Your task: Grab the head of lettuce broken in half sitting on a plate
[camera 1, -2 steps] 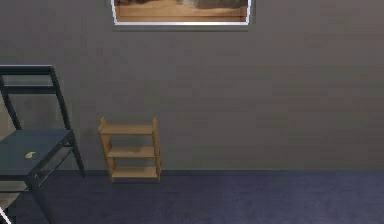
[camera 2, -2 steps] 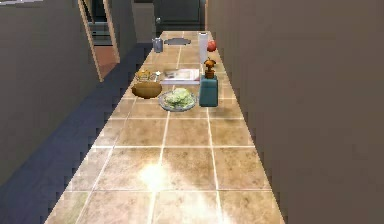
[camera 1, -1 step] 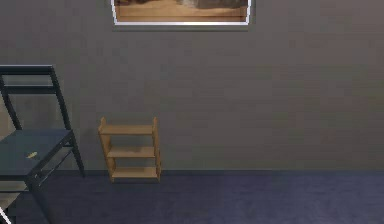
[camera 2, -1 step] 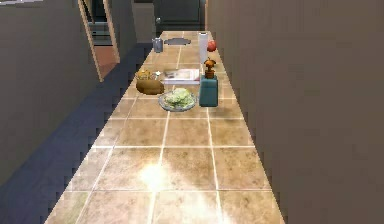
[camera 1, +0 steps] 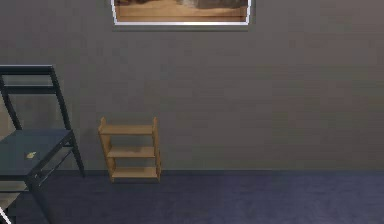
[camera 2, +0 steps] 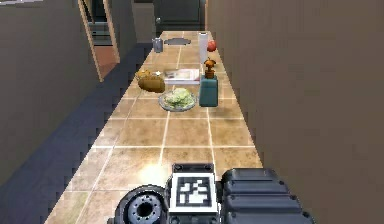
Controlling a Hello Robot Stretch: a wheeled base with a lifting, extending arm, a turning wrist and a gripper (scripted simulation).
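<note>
Lettuce (camera 2: 180,97) on plate (camera 2: 165,104), well up the tiled counter (camera 2: 190,140).
Gripper (camera 2: 146,208) at bottom edge, finger state and load impossible to tell; brown loaf (camera 2: 150,82) at lettuce's ten o'clock; lettuce lies twelve o'clock from gripper; teal bottle (camera 2: 209,92) beside it.

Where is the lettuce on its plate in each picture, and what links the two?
Forward view: a wall with a framed picture, a wooden shelf and a dark chair.
Arm side view: the lettuce lies on a plate on the tiled counter, above the picture's middle, left of a teal bottle.
Shared landmark: probably the dark blue floor, here along the counter's left.
</note>
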